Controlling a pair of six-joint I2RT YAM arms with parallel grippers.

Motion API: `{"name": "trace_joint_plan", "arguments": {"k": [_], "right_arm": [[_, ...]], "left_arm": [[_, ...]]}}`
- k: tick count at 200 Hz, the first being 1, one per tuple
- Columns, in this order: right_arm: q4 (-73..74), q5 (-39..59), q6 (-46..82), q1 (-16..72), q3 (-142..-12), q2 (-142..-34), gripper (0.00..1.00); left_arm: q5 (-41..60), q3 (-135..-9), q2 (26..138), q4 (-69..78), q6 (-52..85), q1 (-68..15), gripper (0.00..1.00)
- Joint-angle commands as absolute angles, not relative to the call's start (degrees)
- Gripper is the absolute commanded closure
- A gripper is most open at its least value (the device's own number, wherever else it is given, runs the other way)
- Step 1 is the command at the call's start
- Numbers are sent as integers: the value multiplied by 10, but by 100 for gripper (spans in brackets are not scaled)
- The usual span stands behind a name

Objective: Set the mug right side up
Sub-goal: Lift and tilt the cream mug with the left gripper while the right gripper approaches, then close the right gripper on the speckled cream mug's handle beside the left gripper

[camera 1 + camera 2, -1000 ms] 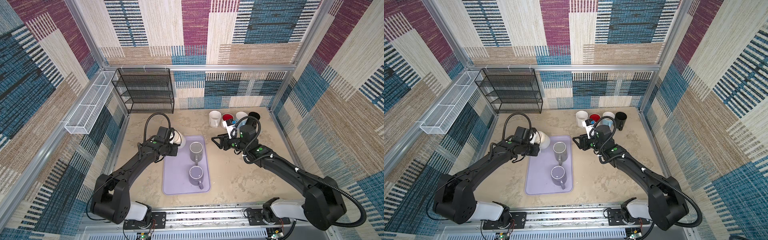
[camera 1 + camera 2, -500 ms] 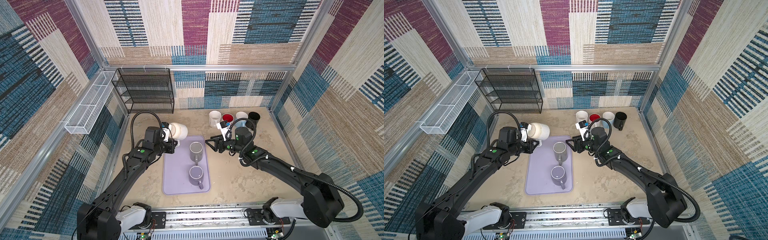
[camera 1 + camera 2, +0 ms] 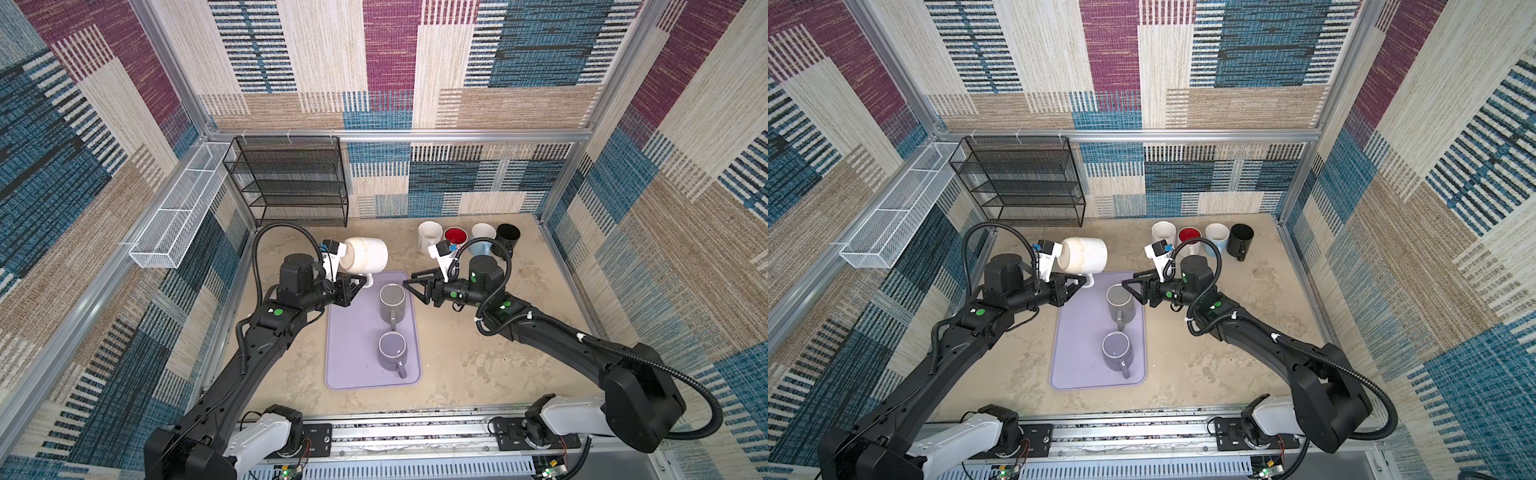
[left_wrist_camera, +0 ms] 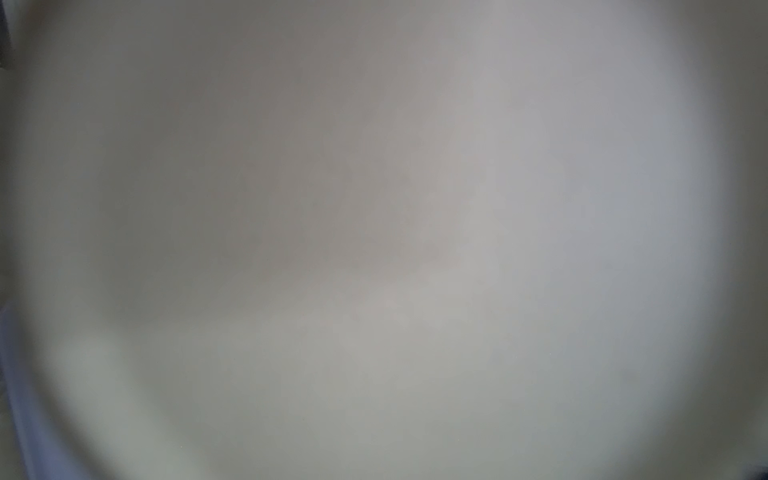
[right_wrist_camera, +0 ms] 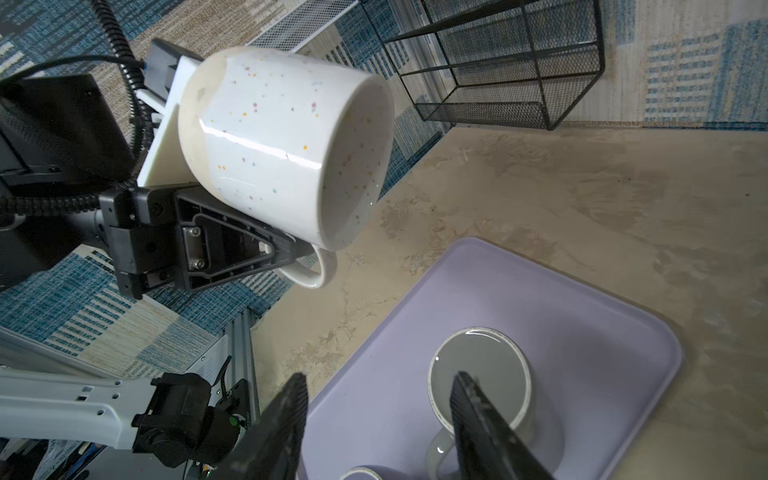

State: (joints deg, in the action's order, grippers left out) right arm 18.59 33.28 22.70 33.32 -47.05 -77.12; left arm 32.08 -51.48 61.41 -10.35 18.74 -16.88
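Overhead, in both top views, the left pincer (image 3: 360,286) clamps the speckled mug (image 3: 365,255) by its handle, sideways above the tray (image 3: 353,353) at its far left corner; left wrist view: pale blur; right wrist view: right pincer (image 5: 378,376) (empty, half spread) above the tray's grey mug (image 5: 482,365).

The left arm (image 3: 249,361) is stretched forward with the left gripper (image 3: 358,286) clamped on the handle of the mug (image 3: 368,255), which is held aloft, while the right arm (image 3: 552,336) is bent inward, the right gripper (image 3: 408,279) being held parted and empty, pointed toward the left one.
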Motion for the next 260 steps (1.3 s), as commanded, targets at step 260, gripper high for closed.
{"name": "trace_joint_plan", "arguments": {"k": [260], "right_arm": [[558, 433, 404, 388, -473, -826, 56]], "left_arm": [[576, -400, 589, 400, 401, -173, 100]]}}
